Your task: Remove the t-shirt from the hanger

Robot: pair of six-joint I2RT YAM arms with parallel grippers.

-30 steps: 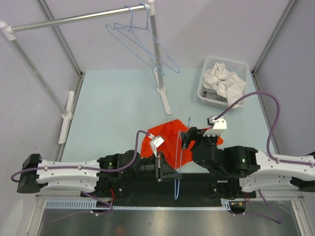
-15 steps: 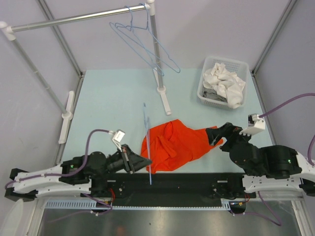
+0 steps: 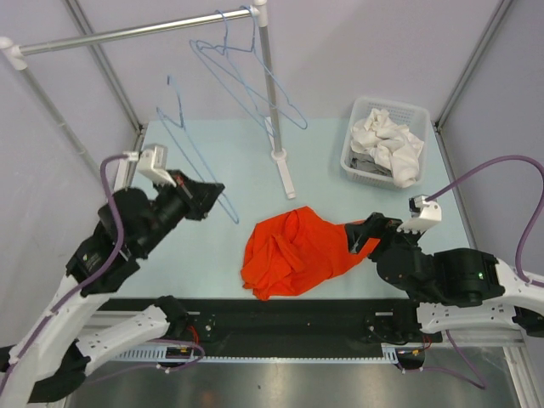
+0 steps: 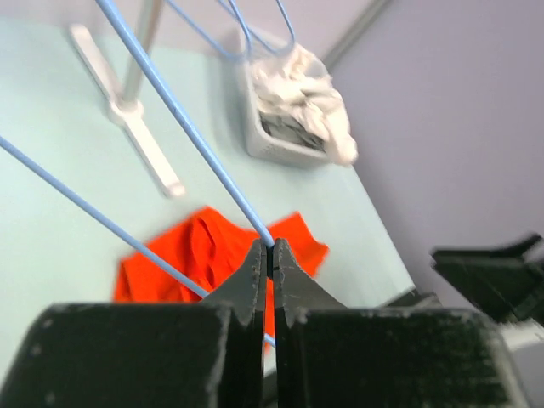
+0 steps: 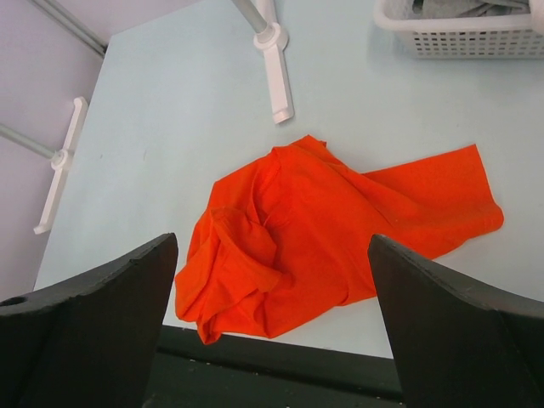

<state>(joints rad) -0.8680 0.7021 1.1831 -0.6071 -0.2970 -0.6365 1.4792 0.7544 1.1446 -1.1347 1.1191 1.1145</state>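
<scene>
Orange cloth, the t-shirt (image 3: pixel 293 255), lay crumpled on the pale tabletop (image 3: pixel 212 246) near its front edge, clear of any hanger and with nothing holding it. From the right wrist camera it (image 5: pixel 331 229) spread directly below, one sleeve reaching toward the right. The left fingers (image 3: pixel 212 192) were raised high over the tabletop's left side and clenched on a bare blue wire hanger (image 3: pixel 197 167), whose hook pointed up toward the left. In the left wrist view the two tips (image 4: pixel 270 253) met on the wire (image 4: pixel 183 119), pinching it. The right fingers (image 3: pixel 355 240) hovered just beside the shirt's right edge, spread wide and gripping nothing. Two more blue hangers (image 3: pixel 246 76) hung from the rail (image 3: pixel 127 34) at the back. A white basket (image 3: pixel 353 140) of pale cloths sat at the far right corner.
</scene>
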